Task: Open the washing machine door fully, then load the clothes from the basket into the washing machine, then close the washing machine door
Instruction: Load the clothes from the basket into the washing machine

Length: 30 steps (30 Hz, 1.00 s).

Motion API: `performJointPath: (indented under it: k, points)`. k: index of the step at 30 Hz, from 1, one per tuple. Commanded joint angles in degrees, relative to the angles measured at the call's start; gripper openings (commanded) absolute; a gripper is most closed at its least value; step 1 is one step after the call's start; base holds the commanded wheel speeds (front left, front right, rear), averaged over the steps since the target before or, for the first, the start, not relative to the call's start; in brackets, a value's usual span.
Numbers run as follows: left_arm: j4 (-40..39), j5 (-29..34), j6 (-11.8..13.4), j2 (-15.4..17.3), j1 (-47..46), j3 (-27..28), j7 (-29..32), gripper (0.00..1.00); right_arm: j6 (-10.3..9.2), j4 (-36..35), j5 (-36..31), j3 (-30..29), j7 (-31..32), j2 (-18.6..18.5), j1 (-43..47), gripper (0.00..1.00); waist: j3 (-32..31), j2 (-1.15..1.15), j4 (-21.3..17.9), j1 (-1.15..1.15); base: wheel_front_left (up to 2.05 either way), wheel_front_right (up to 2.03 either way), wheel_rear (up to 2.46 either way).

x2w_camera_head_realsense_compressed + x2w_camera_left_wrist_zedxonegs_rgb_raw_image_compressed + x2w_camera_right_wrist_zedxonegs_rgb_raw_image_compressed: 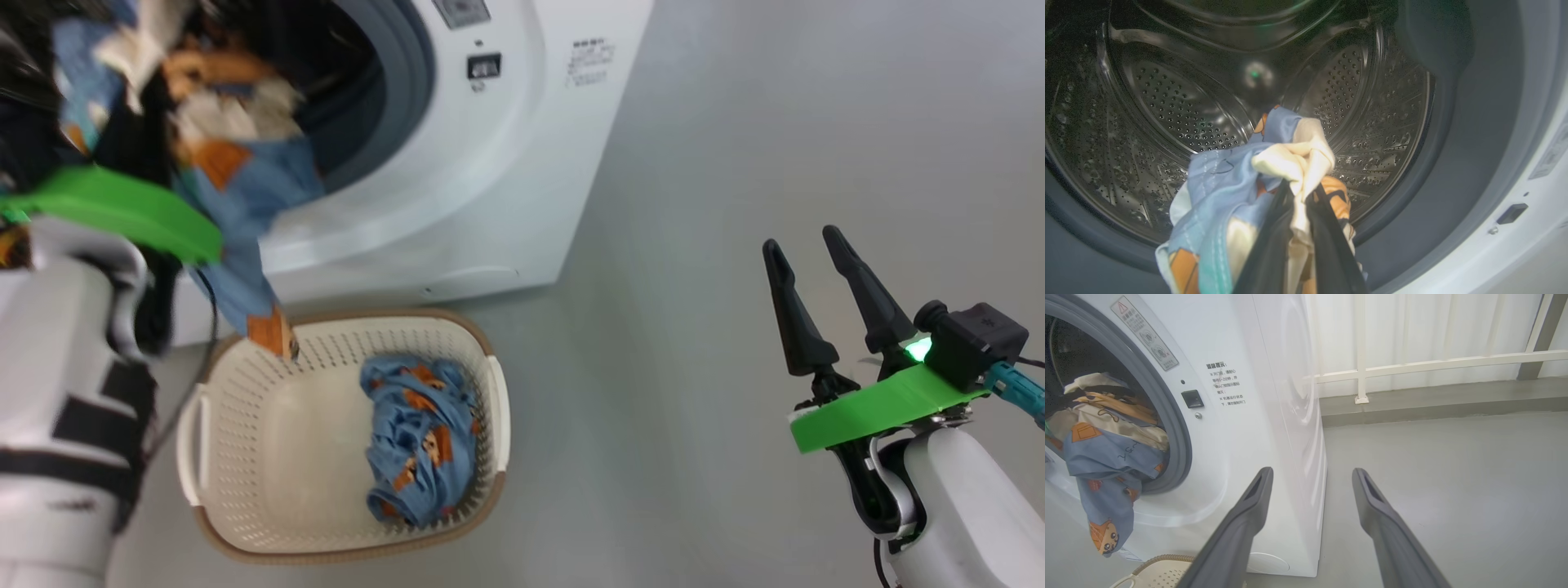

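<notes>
I am holding a bunch of the clothes (1274,163) at the mouth of the washing machine (506,163), with my left end effector (1300,192) pinched tight on them. I think I should be reaching deep inside before letting go, so nothing dangles out. The clothes are soft and light blue with orange pictures. A tail is hanging down toward the basket (269,457) in front of the machine. My right end effector (802,239) is hovering beside the machine, fingers apart, empty.

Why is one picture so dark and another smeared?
Head view: the clothes at upper left are blurred, the basket sharp. Left wrist view: the drum is dim, with a green glint deep inside. Right wrist view: bright and crisp, though the wide lens bows the edge of the washing machine.
</notes>
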Motion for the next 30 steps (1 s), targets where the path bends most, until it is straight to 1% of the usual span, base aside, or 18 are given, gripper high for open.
performJointPath:
  k: [1, 9, 16, 19, 20, 21, 24, 26, 28, 29, 30]
  points:
    - [-0.2, 1.0, -0.4, 2.5, -3.2, 1.9, -0.8, 0.0, 0.32, -1.7, -0.7, 0.7, -0.5, -0.2, -0.8, 1.0, 5.3, 0.0, -3.5, -0.01, 0.0, 0.0, 0.0]
    - [10.5, 2.7, -2.2, 4.6, -16.1, 1.3, -1.6, 0.0, 0.32, -3.5, -2.2, 0.2, -0.5, 2.2, -1.6, 1.0, 12.5, 0.0, -6.8, -0.01, 0.0, 0.0, 0.0]
    - [16.3, 4.5, -2.8, 6.8, -24.6, 0.7, -2.6, 0.0, 0.32, -4.5, -3.0, 0.6, -0.5, 4.3, -2.1, 1.0, 16.6, 0.0, -9.8, -0.01, 0.0, 0.0, 0.0]
    - [15.6, 5.7, -2.9, 7.6, -27.9, 1.2, -3.4, 0.0, 0.32, -4.8, -3.1, 0.5, -0.5, 4.9, -2.0, 1.0, 17.7, 0.0, -10.8, -0.01, 0.0, 0.0, 0.0]
    - [14.0, 6.4, -2.7, 8.0, -29.1, 1.7, -3.4, 0.0, 0.32, -4.9, -3.1, 0.3, -0.5, 5.0, -2.0, 1.0, 18.1, 0.0, -11.0, -0.01, 0.0, 0.0, 0.0]
    - [8.6, 7.9, -1.7, 8.5, -30.4, 4.3, -3.5, 0.0, 0.32, -5.2, -3.1, 0.0, -0.5, 5.3, -2.1, 1.0, 19.0, 0.0, -11.3, -0.01, 0.0, 0.0, 0.0]
    - [2.5, 10.5, -0.5, 8.8, -29.0, 8.6, -3.5, 0.0, 0.32, -5.4, -3.2, 0.0, -0.5, 5.8, -2.2, 1.0, 19.5, 0.0, -11.8, -0.01, 0.0, 0.0, 0.0]
    - [2.0, 12.0, -0.4, 8.7, -27.4, 10.2, -3.5, 0.0, 0.32, -5.4, -3.3, 0.0, -0.5, 6.1, -2.1, 1.0, 19.5, 0.0, -11.9, -0.01, 0.0, 0.0, 0.0]
    - [4.0, 12.7, -0.2, 8.2, -26.1, 11.0, -3.5, 0.0, 0.32, -5.2, -3.5, 0.0, -0.5, 6.3, -2.0, 1.0, 19.3, 0.0, -11.9, -0.01, 0.0, 0.0, 0.0]
    - [5.9, 12.7, -0.1, 7.8, -25.7, 11.3, -3.5, 0.05, 0.32, -5.0, -3.5, -0.1, -0.5, 6.4, -1.9, 1.0, 19.1, 0.0, -11.8, -0.01, 0.0, 0.0, 0.0]
    - [7.7, 12.9, -0.1, 7.6, -25.7, 11.2, -3.5, 0.42, 0.32, -4.9, -3.5, -0.1, -0.5, 6.4, -1.9, 1.0, 19.0, 0.0, -11.7, -0.01, 0.0, 0.0, 0.0]
